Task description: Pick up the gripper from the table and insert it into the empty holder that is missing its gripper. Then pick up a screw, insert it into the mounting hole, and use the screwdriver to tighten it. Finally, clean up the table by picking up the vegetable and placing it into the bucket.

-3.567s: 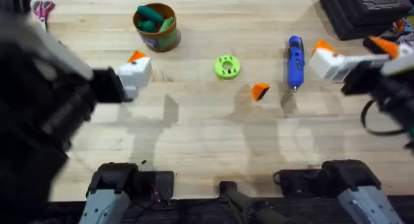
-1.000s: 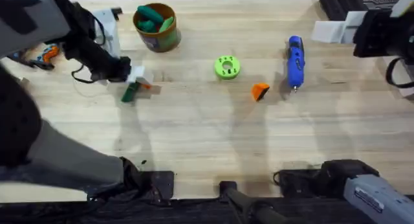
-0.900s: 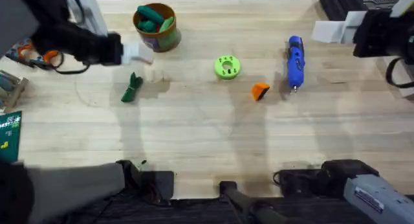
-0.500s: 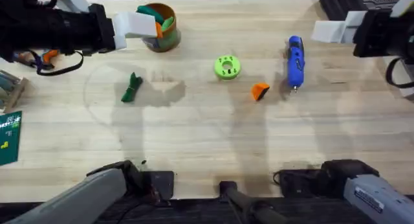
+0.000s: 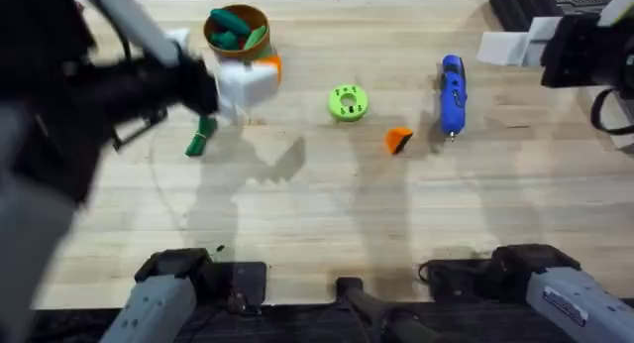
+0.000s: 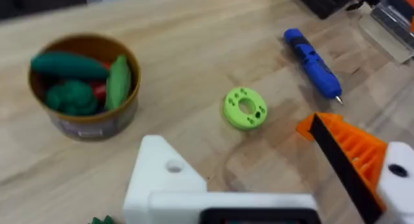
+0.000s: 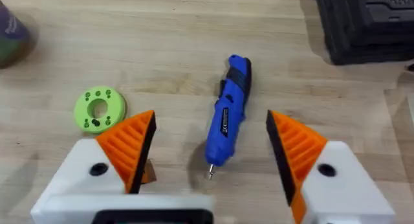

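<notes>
Landmark: the green ring (image 5: 348, 102) lies flat near the middle of the tabletop (image 5: 327, 234); every place below is given from it.
Gripper: the small orange fingertip (image 5: 398, 139) lies on the tabletop just beside the ring, on the side toward the arm bases and toward the screwdriver, touching neither.
Screwdriver: the blue screwdriver (image 5: 452, 93) lies flat beyond the gripper from the ring, its metal tip pointing toward the arm bases.
Bucket: the brown bucket (image 5: 239, 41) stands upright on the ring's other side, toward the far edge, with green toy pieces inside.
Vegetable: the dark green vegetable (image 5: 201, 135) lies on the tabletop well apart from the ring, nearer the bases than the bucket and outside it.
Left pincer: the left pincer (image 5: 248, 80) hangs above the tabletop between the bucket and the ring, with the vegetable just beside it; its fingers stand wide apart, holding nothing. One finger is a bare white holder (image 6: 169, 179); the other carries an orange pad (image 6: 346, 149).
Right pincer: the right pincer (image 7: 210, 149) hovers over the screwdriver, on the side away from the ring; both orange-padded fingers (image 7: 132, 143) are spread wide, straddling the screwdriver's tip end, with nothing gripped.
</notes>
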